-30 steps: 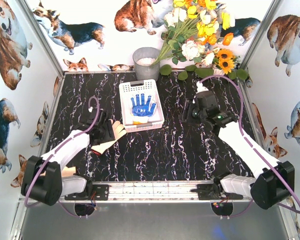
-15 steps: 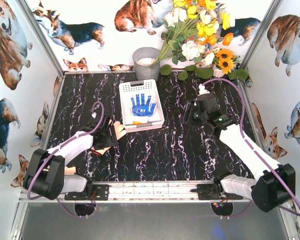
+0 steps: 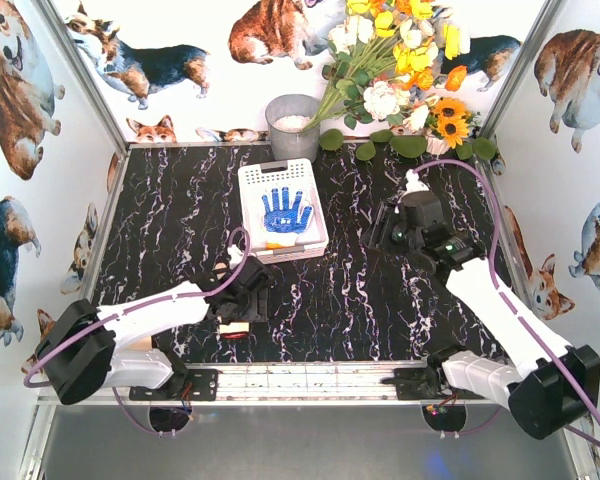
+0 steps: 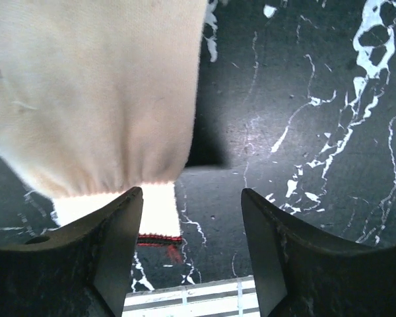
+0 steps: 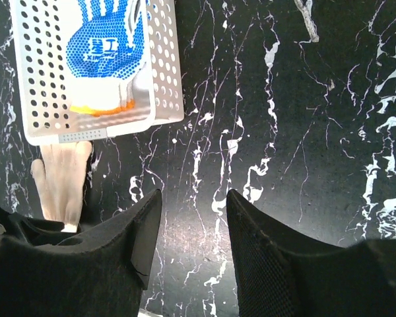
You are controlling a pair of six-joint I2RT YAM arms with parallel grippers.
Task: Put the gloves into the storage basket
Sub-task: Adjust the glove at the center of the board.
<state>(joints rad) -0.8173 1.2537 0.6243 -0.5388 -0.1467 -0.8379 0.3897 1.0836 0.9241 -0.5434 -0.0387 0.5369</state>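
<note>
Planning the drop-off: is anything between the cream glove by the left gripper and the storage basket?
Nothing visible does. The cream glove is right at the near wall of the storage basket; only that wall must be cleared. A blue-dotted glove lies inside.

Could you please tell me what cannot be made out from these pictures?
Cream glove: its fingers are cut off by the top edge of the left wrist view; from above the left gripper covers most of it.
Grey bucket: its white contents are too small to identify in the top view.
Storage basket: anything under the blue-dotted glove is hidden in every view.
</note>
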